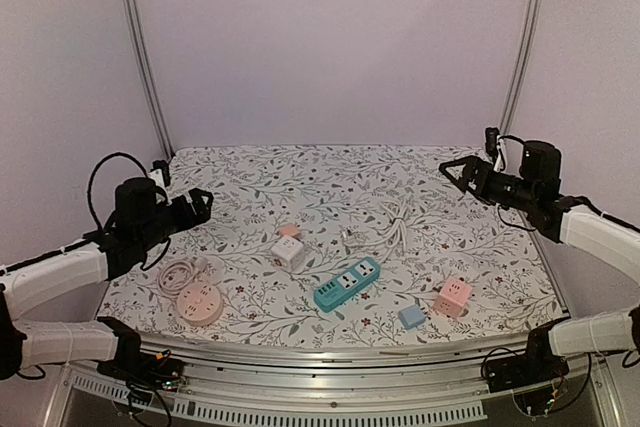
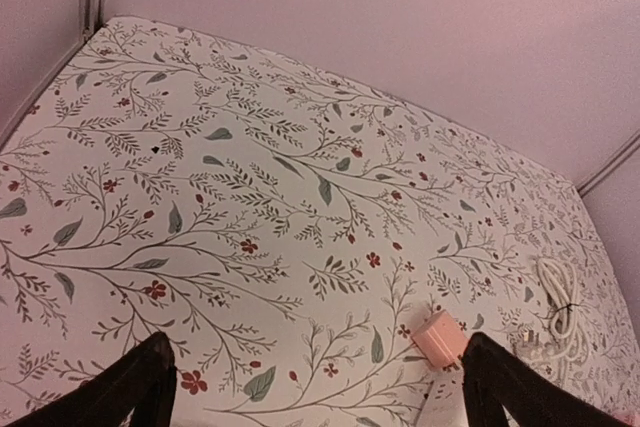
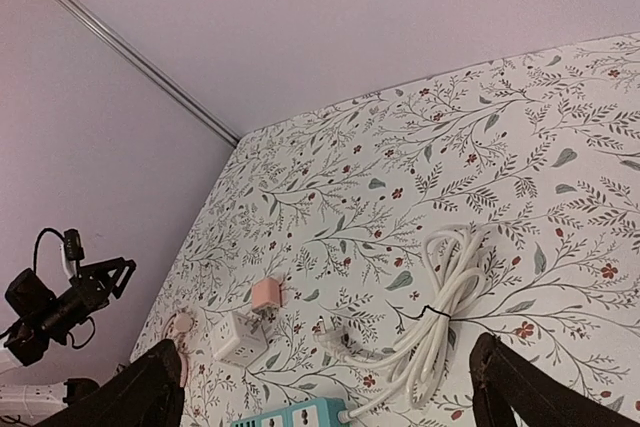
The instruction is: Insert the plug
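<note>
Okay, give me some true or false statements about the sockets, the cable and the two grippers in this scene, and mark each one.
1. The left gripper and the right gripper are both open and empty. True.
2. The teal power strip lies against the back wall. False: it lies toward the front, between the white cube socket and the pink cube socket.
3. The white cable is bundled with a dark tie. True.
4. The round pink socket is on the right side. False: it is at the front left, near the left arm.
</note>
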Tool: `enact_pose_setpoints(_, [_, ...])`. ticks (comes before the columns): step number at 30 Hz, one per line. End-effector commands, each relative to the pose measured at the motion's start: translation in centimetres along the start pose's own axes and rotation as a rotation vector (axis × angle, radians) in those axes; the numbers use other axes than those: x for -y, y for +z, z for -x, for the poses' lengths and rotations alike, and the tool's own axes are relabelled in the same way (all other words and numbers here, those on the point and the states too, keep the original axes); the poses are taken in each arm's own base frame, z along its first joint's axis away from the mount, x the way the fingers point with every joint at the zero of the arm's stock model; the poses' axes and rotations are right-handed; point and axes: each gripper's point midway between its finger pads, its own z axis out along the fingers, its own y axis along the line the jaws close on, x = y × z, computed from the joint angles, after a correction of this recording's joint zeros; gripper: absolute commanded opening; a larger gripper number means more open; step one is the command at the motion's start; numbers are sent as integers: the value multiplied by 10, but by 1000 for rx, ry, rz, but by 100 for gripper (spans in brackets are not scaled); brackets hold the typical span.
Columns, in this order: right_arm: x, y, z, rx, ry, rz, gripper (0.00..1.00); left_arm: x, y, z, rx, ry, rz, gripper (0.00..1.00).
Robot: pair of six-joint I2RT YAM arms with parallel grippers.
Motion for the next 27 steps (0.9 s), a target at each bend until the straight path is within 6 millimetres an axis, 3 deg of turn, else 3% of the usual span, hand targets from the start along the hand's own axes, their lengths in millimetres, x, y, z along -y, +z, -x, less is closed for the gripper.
enact_pose_setpoints(1, [0, -12, -13, -40, 51, -52, 99, 40, 2, -6, -34, 56, -113, 99])
enact_pose_setpoints(14, [5, -65, -45, -209, 12, -541, 99, 114, 13, -43, -118, 128, -247, 99])
enact_pose_setpoints(22, [17, -92, -96, -398, -30, -682, 99, 152, 15, -76, -184, 197, -303, 99])
enact_pose_setpoints(27, [18, -100, -126, -523, -82, -737, 99, 165, 10, -84, -201, 222, -331, 99])
